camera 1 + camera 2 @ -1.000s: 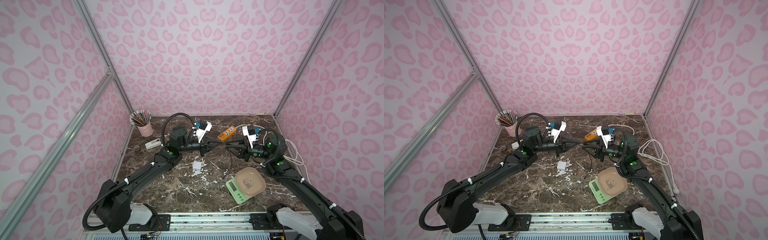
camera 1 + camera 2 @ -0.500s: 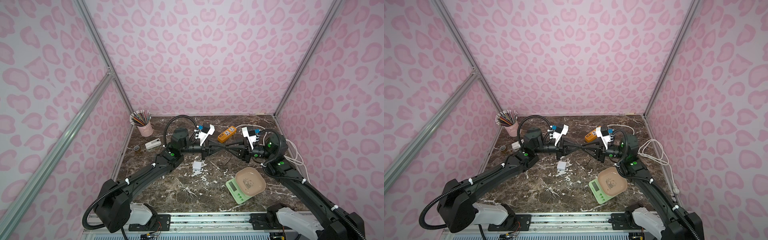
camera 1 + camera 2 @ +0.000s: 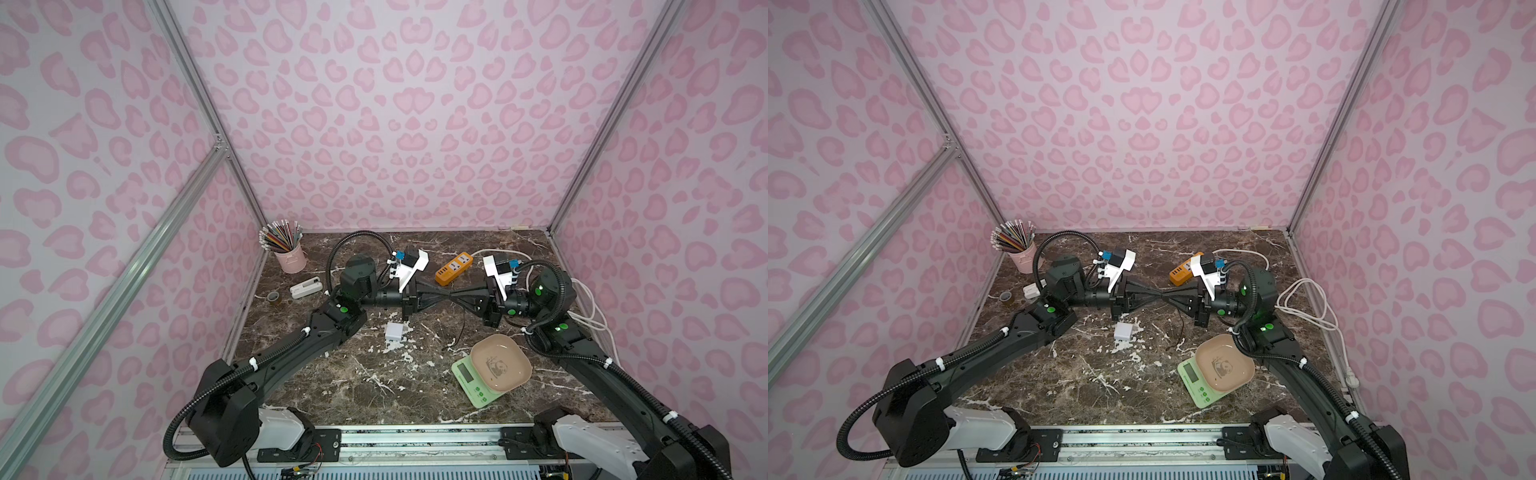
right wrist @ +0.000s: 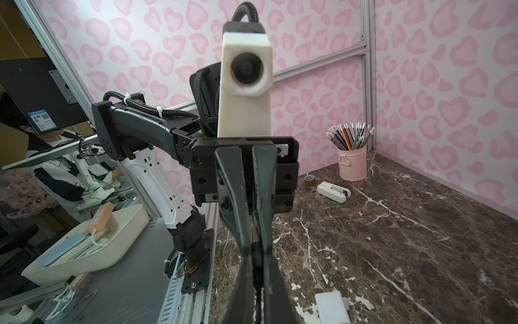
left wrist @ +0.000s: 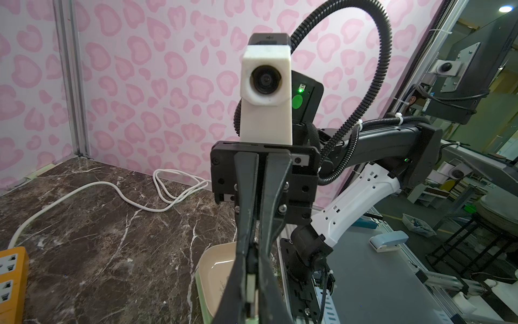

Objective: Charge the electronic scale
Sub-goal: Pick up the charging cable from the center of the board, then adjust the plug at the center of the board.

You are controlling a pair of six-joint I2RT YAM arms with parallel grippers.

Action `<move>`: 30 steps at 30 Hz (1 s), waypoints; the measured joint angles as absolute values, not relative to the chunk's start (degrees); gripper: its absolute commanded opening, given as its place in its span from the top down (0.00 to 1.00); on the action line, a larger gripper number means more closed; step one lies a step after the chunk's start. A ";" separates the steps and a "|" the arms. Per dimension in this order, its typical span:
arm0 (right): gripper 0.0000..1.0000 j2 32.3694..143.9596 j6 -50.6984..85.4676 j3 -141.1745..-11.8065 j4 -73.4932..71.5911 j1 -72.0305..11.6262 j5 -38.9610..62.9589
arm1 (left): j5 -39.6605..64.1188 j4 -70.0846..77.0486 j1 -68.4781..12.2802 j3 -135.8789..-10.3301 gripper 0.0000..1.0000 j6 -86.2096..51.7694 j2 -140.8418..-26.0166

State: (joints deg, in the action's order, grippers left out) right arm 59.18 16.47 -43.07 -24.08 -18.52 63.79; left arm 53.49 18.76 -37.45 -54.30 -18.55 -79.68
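I have the left gripper (image 3: 445,296) and right gripper (image 3: 456,296) pinched tip to tip on the cable (image 3: 462,328) above the counter's (image 3: 353,386) middle, handing it from the left gripper to the right.

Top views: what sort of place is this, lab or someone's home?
Probably a staged robot data-collection booth: pink printed panels on aluminium framing, robot arms mounted on a front rail, and desk props like the pencil cup and electronic scale.
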 measured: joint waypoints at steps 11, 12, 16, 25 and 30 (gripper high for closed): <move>1.00 61.17 16.10 -43.00 -21.74 -15.97 60.01 | 36.95 18.61 -37.36 -48.40 0.12 -17.61 -70.52; 1.00 61.80 16.14 -43.07 -21.08 -15.22 58.94 | 33.65 18.59 -37.32 -47.31 0.11 -17.41 -69.43; 1.00 65.56 18.31 -44.88 -17.15 -12.36 53.23 | 21.32 17.50 -37.39 -42.68 0.12 -17.02 -67.66; 1.00 69.65 20.56 -45.30 -13.19 -10.44 49.56 | 2.55 9.61 -39.59 -33.71 0.06 -19.90 -74.35; 1.00 69.71 20.51 -45.28 -12.93 -10.37 48.58 | -2.04 8.25 -39.59 -33.58 0.07 -19.53 -82.02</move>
